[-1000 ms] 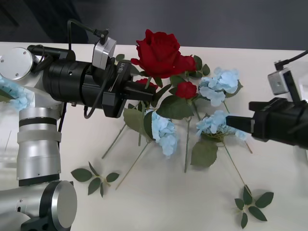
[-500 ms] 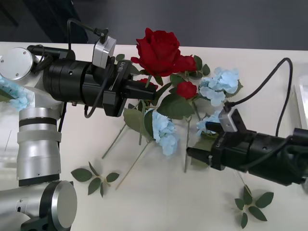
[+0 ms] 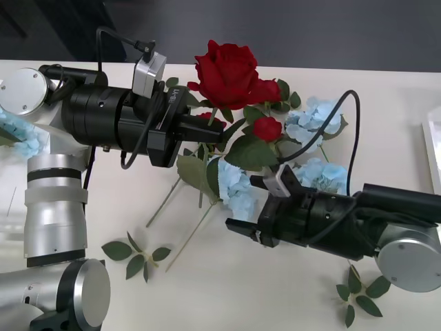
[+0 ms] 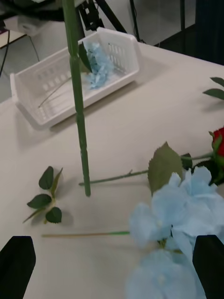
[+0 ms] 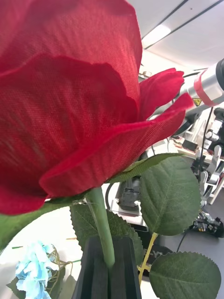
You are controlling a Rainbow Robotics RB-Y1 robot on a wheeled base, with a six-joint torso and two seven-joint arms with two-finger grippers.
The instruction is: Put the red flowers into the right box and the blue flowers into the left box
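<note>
- My left gripper is clamped on the stem of a big red rose, holding it upright above the table; in the left wrist view the black fingers pinch the green stem just under the bloom.
- My right gripper hangs low over the table just beside the flower pile, its fingers spread apart and holding nothing; in the right wrist view the two black fingertips sit at the corners with a blue hydrangea lying on the table near the right gripper.
- The pile lies behind the right gripper: small red roses tangled with leaves, and pale blue hydrangeas, one blue cluster just beside the right gripper.
- The left box, a white slotted tray, stands on the table well apart from the pile, with one blue hydrangea already inside it.
- The held rose's stem hangs down in front of the left box, its end in the air well above the table.
- A thin white rim of the right box shows past the pile.
- Loose leaf sprigs lie on the table: one near the left arm, another beside the right arm.
</note>
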